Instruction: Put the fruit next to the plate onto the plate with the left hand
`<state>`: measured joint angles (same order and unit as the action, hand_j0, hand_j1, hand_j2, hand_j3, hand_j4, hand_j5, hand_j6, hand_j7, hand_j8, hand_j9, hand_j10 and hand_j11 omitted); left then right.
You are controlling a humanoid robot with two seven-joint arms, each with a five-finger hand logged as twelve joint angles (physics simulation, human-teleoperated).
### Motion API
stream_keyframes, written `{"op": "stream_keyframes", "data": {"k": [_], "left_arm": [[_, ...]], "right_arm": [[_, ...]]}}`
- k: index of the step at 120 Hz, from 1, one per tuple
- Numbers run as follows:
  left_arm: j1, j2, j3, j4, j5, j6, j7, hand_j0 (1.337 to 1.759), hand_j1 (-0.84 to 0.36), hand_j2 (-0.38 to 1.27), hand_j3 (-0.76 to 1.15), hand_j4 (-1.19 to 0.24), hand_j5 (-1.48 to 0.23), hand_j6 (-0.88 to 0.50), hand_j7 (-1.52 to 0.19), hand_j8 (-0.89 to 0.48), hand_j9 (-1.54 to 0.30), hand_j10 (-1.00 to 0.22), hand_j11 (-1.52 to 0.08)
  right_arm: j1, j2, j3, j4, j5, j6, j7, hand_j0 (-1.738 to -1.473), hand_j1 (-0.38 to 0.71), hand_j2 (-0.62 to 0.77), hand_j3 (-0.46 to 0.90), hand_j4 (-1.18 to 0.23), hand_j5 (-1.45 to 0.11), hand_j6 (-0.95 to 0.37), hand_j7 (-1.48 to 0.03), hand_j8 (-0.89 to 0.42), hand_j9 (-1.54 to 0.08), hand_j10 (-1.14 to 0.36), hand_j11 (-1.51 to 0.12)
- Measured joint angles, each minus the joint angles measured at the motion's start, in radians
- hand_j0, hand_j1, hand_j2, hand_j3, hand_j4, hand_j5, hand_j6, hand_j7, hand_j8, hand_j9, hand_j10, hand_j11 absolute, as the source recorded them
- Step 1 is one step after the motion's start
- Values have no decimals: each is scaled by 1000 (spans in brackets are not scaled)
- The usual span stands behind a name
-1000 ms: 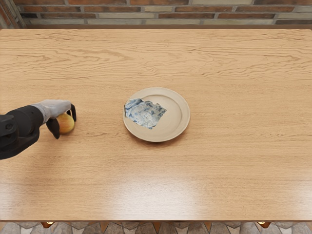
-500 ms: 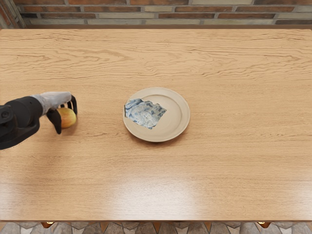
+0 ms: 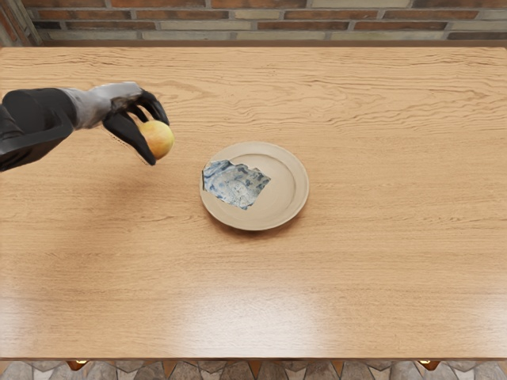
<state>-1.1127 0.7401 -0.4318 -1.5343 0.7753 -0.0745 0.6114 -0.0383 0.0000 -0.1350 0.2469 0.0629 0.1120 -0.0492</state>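
Left robot hand [image 3: 125, 117]: reaches in from the left edge of the worktop [image 3: 356, 277], dark fingers closed round the fruit.
Fruit [image 3: 158, 138]: round, yellow-orange, apparently held off the surface, left of the plate and apart from it.
Plate [image 3: 295, 188]: mid-worktop, beige, bearing a blue-white patch [image 3: 234, 184].
Risk: the hold looks fingertip-only, so the fruit may slip in transit, or roll off the shallow rim if let go off-centre.

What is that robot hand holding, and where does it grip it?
The left robot hand holds the yellow-orange fruit, its dark fingers curled around the fruit's left side, left of the plate.
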Motion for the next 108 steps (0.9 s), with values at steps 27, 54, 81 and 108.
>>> {"op": "stream_keyframes", "data": {"k": [27, 54, 81, 108], "left_arm": [[2, -86, -99, 4, -206, -39, 0, 1654, -287, 593, 0, -627, -1012, -339, -941, -375, -940, -539, -948], [-2, -238, -154, 76, -236, -52, 0, 1657, -358, 729, 0, -665, -1007, -362, -960, -382, -930, -527, -942], [-29, -268, -76, 149, -122, -57, 0, 1656, -346, 708, 0, -699, -984, -441, -958, -389, -936, -515, -948], [-16, -307, -21, 205, -97, -57, 0, 1656, -367, 718, 0, -654, -921, -463, -902, -367, -876, -484, -880]], "right_arm": [[0, 0, 0, -1, 0, 0, 0, -1658, -334, -3, 0, -13, -17, -12, -17, -12, -17, -12, -17], [0, 0, -1, -1, 0, 0, 0, -1658, -334, -3, 0, -12, -16, -12, -16, -12, -16, -12, -16], [0, 0, -1, -1, 0, 0, 0, -1658, -333, -3, 0, -13, -17, -13, -17, -13, -17, -13, -17], [0, 0, -1, -1, 0, 0, 0, -1658, -334, -3, 0, -12, -16, -12, -16, -12, -16, -12, -16]]}}
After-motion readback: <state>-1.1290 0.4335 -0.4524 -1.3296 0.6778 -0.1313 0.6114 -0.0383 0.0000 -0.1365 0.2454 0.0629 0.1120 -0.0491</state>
